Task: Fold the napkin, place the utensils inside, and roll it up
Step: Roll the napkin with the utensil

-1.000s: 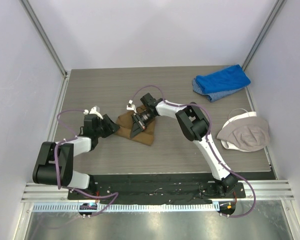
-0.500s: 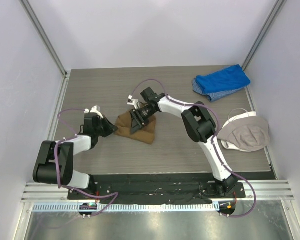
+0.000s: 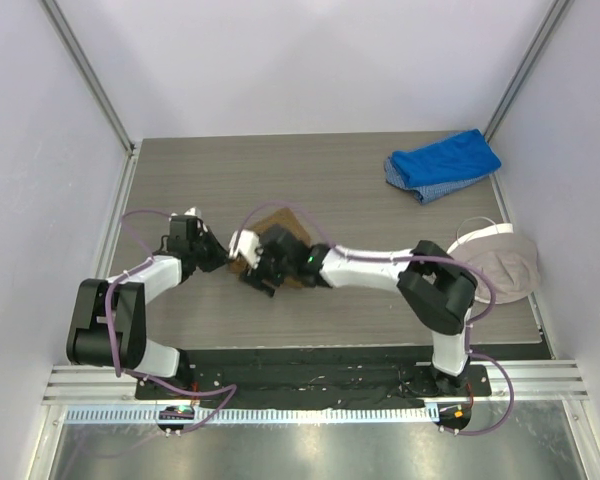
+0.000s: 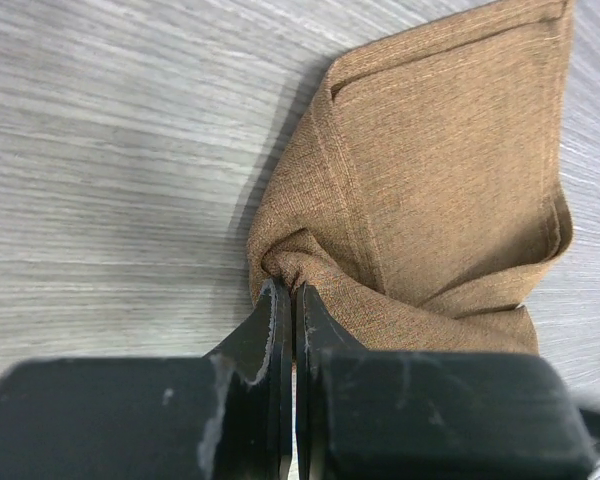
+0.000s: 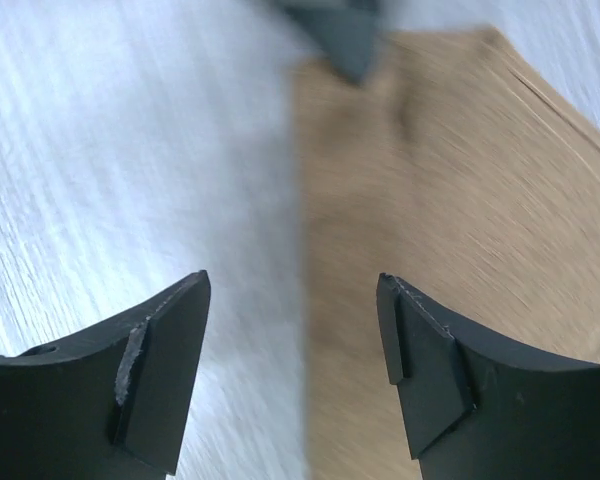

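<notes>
Lying folded and bunched on the grey wood-grain desk [image 3: 360, 190]: one tan-brown woven cloth napkin [image 4: 430, 190]. Left arm's black fingers [image 4: 265, 335]: pressed together, pinching a gathered fold at the napkin's left edge. Right arm's black fingers [image 5: 160, 360]: spread wide above the napkin's edge, one over cloth, the other beside it; view blurred.

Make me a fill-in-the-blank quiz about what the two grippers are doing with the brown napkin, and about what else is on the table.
1. The left gripper is ___ on a bunched fold of the napkin.
2. The right gripper hangs over the napkin's edge with its jaws ___.
3. The crumpled cloth at the far right corner of the table is ___ in colour.
Missing words: shut; open; blue.
</notes>
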Robot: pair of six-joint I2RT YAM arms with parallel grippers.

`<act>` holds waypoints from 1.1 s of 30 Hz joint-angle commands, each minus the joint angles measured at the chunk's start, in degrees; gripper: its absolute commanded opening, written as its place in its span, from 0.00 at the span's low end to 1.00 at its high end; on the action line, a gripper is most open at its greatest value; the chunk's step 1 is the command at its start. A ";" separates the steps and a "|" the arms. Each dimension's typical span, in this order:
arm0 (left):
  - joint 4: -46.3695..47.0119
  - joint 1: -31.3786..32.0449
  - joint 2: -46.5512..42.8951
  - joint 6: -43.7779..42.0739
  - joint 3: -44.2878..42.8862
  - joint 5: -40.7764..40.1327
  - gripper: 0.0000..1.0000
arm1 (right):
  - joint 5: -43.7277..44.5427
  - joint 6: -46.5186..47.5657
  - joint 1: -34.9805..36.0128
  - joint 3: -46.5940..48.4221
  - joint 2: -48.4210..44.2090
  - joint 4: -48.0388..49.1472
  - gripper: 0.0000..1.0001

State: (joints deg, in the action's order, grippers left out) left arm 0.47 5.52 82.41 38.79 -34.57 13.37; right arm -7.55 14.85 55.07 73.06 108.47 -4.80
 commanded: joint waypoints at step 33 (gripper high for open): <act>-6.36 0.02 1.00 -0.20 -2.87 0.43 0.00 | 16.25 16.61 5.67 -0.55 4.91 13.68 0.73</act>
State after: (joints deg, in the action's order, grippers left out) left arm -4.03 5.52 83.00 38.98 -36.36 13.39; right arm 9.30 30.52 61.32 69.87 114.26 6.44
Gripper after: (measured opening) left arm 0.024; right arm 0.733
